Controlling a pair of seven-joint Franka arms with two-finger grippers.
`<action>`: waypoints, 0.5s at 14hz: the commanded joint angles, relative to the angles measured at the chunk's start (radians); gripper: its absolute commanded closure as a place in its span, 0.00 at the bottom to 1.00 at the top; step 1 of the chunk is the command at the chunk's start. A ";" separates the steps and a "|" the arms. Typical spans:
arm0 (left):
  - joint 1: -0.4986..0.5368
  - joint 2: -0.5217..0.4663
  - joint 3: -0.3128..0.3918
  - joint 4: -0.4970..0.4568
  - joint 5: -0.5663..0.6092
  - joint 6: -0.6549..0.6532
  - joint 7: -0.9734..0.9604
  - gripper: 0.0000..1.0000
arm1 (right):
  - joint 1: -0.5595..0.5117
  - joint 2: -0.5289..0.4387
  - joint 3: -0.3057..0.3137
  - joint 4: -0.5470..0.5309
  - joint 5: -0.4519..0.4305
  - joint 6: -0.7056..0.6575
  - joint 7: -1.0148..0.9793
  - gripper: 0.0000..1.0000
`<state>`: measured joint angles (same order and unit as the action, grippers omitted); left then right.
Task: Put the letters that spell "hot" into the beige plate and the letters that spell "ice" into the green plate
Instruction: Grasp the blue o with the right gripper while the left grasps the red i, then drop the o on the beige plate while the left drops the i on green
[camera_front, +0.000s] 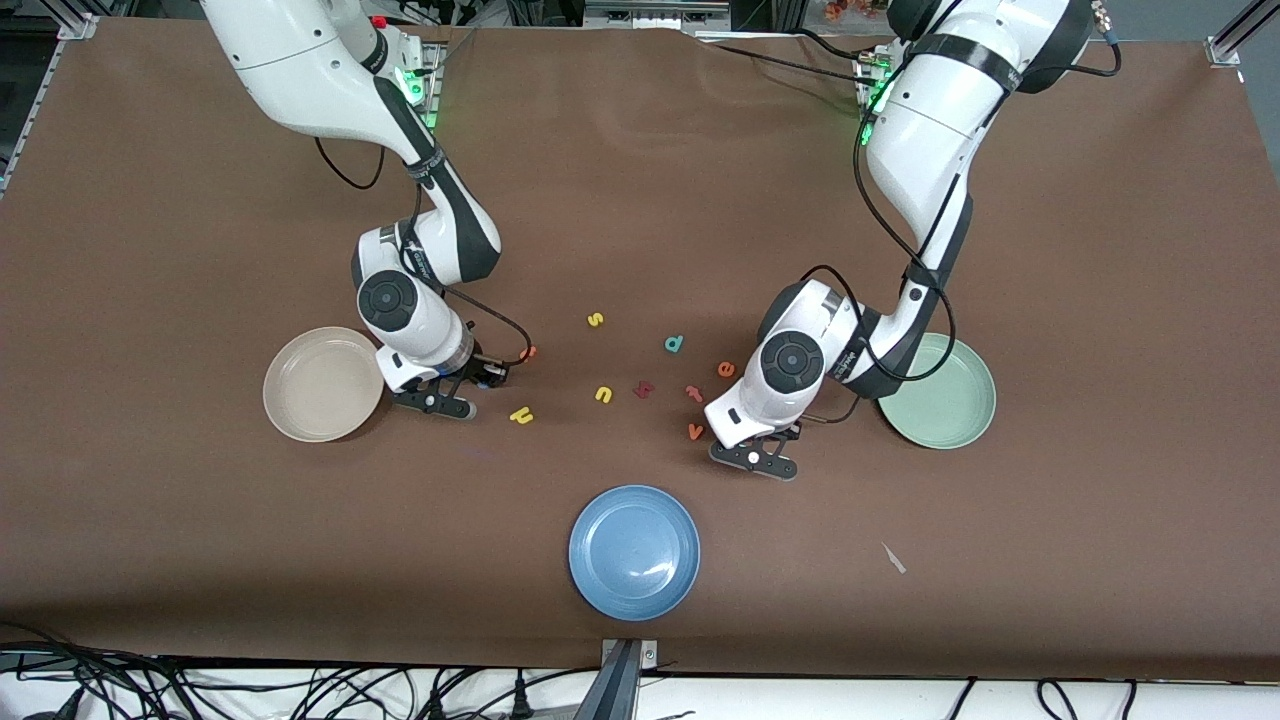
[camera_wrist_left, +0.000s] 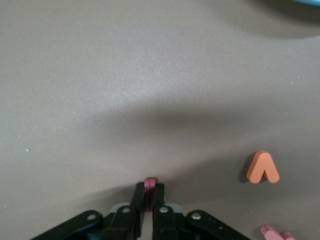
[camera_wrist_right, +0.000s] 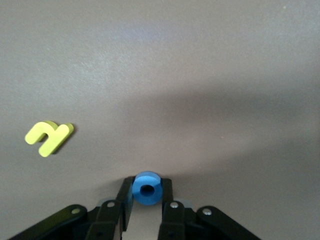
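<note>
My left gripper (camera_wrist_left: 150, 189) is shut on the dark red bar "i" (camera_wrist_left: 150, 183), low over the table beside the orange "v" (camera_wrist_left: 262, 167). In the front view this gripper (camera_front: 755, 458) sits between the blue plate and the green plate (camera_front: 960, 425). My right gripper (camera_wrist_right: 147, 192) is shut on the blue "o" (camera_wrist_right: 147, 188), low over the table next to the beige plate (camera_front: 310, 385). The yellow "h" (camera_wrist_right: 49, 136) lies close by on the table (camera_front: 521, 415). An orange "t" (camera_front: 528, 352) lies by the right arm's cable. The orange "e" (camera_front: 726, 369) lies near the left arm's wrist.
A blue plate (camera_front: 634, 551) sits near the front edge. Loose letters lie mid-table: yellow "s" (camera_front: 595, 320), yellow "u" (camera_front: 603, 394), teal "d" (camera_front: 674, 344), a dark red letter (camera_front: 644, 388), a pinkish-red letter (camera_front: 694, 392) and the orange "v" (camera_front: 696, 432).
</note>
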<state>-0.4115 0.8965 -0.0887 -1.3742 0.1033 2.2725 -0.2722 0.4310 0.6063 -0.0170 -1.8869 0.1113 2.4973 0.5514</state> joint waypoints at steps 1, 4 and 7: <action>0.023 -0.019 0.009 0.037 0.024 -0.022 -0.007 1.00 | -0.024 0.001 -0.004 0.128 0.014 -0.197 -0.025 0.90; 0.066 -0.085 0.004 0.037 0.026 -0.132 -0.007 1.00 | -0.095 -0.055 -0.046 0.121 0.016 -0.328 -0.226 0.90; 0.094 -0.165 0.012 0.029 0.039 -0.278 -0.007 1.00 | -0.097 -0.105 -0.156 0.065 0.018 -0.376 -0.384 0.90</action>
<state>-0.3308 0.8017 -0.0768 -1.3206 0.1062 2.0794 -0.2711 0.3306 0.5497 -0.1234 -1.7603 0.1115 2.1431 0.2637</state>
